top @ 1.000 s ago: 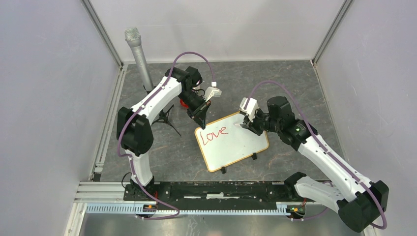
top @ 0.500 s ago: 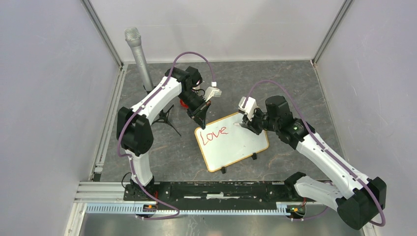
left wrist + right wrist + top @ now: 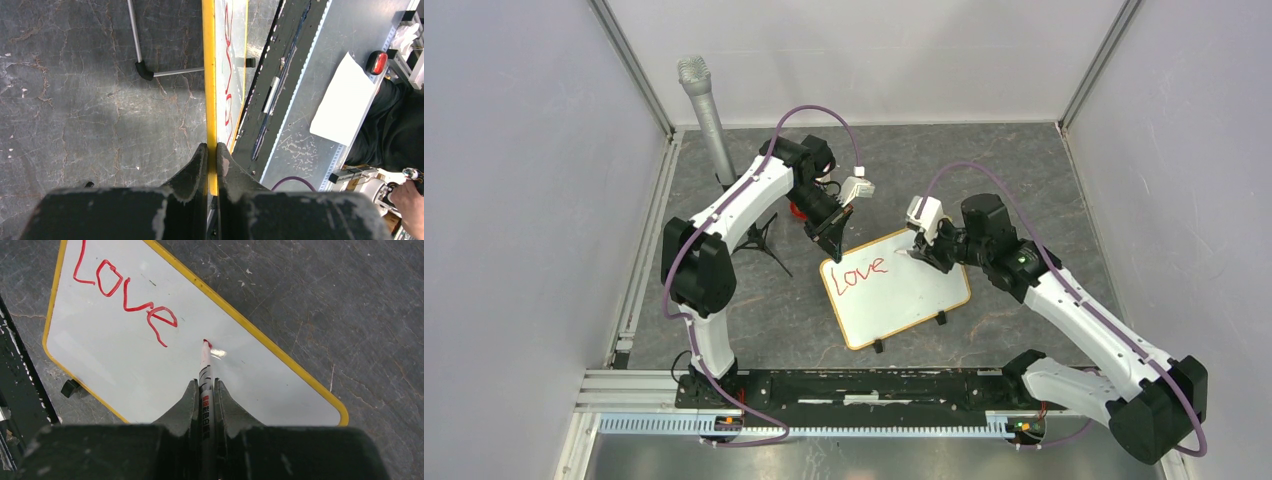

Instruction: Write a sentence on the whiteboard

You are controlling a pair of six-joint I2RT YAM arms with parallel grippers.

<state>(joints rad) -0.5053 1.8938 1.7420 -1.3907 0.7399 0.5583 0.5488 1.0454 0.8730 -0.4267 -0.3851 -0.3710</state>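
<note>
The whiteboard [image 3: 904, 295] lies tilted on the grey floor, with a yellow frame and black clip feet. Of the sentence, only the red word "Love" [image 3: 860, 272] is written, near its upper left; it also shows in the right wrist view [image 3: 125, 295]. My left gripper [image 3: 834, 243] is shut on the board's far-left frame edge [image 3: 211, 100]. My right gripper [image 3: 921, 250] is shut on a red-tipped marker [image 3: 205, 370]. The marker's tip [image 3: 206, 343] is at the board surface just right of "Love".
A grey microphone [image 3: 706, 110] on a small black tripod [image 3: 759, 238] stands left of the left arm. The cell's walls close in the floor on three sides. A black rail [image 3: 864, 388] runs along the near edge.
My right gripper with the marker has shifted slightly left over the board. The left arm and the board have not moved.
</note>
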